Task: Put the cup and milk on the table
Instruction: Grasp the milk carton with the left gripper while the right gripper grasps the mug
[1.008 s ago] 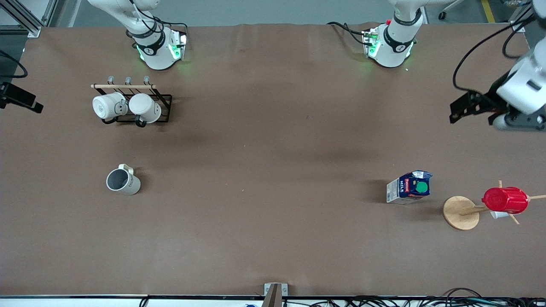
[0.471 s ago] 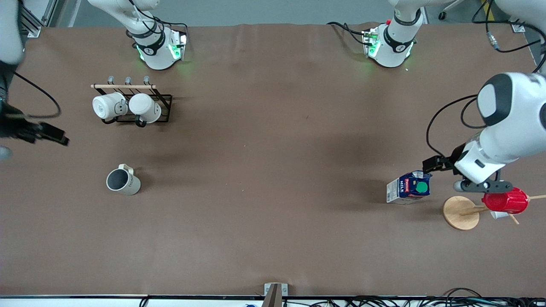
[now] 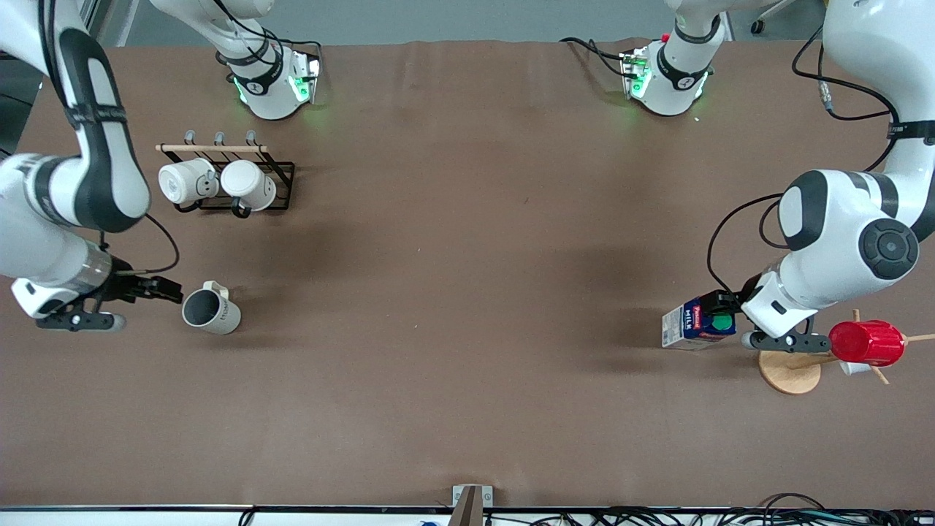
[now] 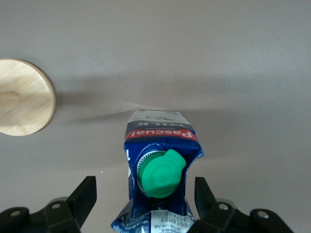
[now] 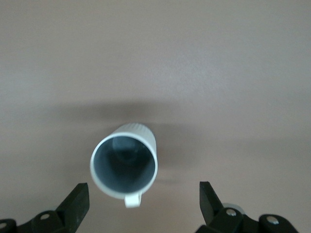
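**Desk:** While both Franka arms reach in over the brown surface [image 3: 467, 292], where do the two items stand?

**Photographer:** The cream-white mug [image 3: 211, 310] sits on the surface toward the right arm's end, nearer the front camera than the black wire rack [image 3: 281, 186] with its two white mugs [image 3: 215, 184]. The gable-top milk carton [image 3: 700, 321] stands at the left arm's end, just beside the round wooden base [image 3: 787, 369] of the peg stand carrying a red ribbed cup [image 3: 866, 342].

**Desk:** And the grippers?

**Photographer:** The right gripper [image 5: 143, 206] is still above the mug, jaws spread wide and holding nothing; the mug's dark grey mouth faces its wrist camera. The left gripper [image 4: 146, 206] has its jaws parted on either side of the carton's top, near the green cap [image 4: 160, 174], not yet touching.

**Desk:** How will they handle?

**Photographer:** By my reading, the mug is stiff, glazed and breakable, so a pinch across the rim wall or the body, clear of the loop handle [image 5: 132, 199], looks safest. The carton is light with soft card walls that could dent; a grip on the flat sides below the gable seems best, and a firm squeeze could crush or tip it
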Robot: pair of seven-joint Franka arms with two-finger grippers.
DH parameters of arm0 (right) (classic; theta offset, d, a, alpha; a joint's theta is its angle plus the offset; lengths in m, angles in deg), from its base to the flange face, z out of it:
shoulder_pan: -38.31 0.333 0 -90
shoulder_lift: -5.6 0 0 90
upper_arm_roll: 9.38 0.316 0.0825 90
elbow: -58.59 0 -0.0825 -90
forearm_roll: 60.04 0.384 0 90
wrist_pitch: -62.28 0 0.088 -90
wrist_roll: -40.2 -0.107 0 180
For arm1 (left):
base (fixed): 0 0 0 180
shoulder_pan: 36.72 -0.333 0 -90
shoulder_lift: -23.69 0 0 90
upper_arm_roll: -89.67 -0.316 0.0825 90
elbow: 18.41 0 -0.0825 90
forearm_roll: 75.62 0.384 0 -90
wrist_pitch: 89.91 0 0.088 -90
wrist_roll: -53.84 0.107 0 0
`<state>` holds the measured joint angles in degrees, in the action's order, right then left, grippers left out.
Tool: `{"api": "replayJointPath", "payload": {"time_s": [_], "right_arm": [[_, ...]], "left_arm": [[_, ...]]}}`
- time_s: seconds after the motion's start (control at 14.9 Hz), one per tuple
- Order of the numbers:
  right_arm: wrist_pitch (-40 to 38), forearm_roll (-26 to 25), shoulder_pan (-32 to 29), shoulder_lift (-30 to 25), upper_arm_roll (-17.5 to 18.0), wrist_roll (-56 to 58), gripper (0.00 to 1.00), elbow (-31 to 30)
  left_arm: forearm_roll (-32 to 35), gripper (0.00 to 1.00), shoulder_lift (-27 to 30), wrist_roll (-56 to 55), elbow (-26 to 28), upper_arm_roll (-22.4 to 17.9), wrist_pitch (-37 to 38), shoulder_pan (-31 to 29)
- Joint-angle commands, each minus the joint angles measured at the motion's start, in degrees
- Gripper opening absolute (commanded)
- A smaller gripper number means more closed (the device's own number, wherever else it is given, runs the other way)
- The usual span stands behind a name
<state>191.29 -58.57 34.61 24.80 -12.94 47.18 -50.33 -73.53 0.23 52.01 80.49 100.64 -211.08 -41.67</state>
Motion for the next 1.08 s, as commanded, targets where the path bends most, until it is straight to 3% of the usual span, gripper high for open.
{"api": "replayJointPath", "payload": {"time_s": [0.0, 0.07, 0.13, 0.27, 0.47, 0.67, 0.81, 0.87, 1.01], "right_arm": [[5.1, -2.3, 0.3, 1.7, 0.0, 0.8, 1.00, -2.4], [6.8, -2.5, 0.3, 2.2, 0.0, 0.8, 1.00, -3.2], [8.7, -2.6, 0.3, 2.7, 0.0, 1.0, 1.00, -4.2], [12.9, -3.0, 0.2, 3.0, 0.0, 1.6, 0.96, -6.7], [15.3, -3.0, 0.3, 4.7, 0.0, 1.6, 0.75, -7.2], [16.6, -3.0, 0.3, 5.3, 0.0, 1.5, 0.39, -7.4], [16.5, -2.8, 0.2, 5.9, 0.0, 0.8, 0.09, -7.2], [16.4, -2.8, 0.2, 5.9, 0.0, 0.8, 0.00, -7.1], [15.3, -2.8, 0.3, 5.9, 0.0, 0.8, 0.00, -6.1]], "left_arm": [[1.1, 0.70, -0.4, 0.4, -0.5, 0.1, -0.1, 0.5], [1.1, 0.53, -0.5, 0.3, -0.4, 0.1, 0.0, 0.6], [1.0, 0.43, -0.4, 0.2, -0.4, 0.2, 0.4, 0.6], [1.0, 0.30, -0.2, 0.0, -0.7, 0.2, 0.7, 1.2], [1.0, 0.27, 0.2, -0.1, -1.3, 0.2, 0.8, 1.3], [1.1, 0.27, 1.1, -0.3, -5.6, 0.2, 6.8, 1.4], [1.1, 0.27, 2.2, 0.3, -9.4, 0.3, 13.9, 1.3], [1.1, 0.27, 2.8, 0.2, -10.5, 0.9, 15.9, 1.3], [1.0, 0.27, 4.5, 0.3, -11.0, 1.4, 17.5, 1.1]]}}
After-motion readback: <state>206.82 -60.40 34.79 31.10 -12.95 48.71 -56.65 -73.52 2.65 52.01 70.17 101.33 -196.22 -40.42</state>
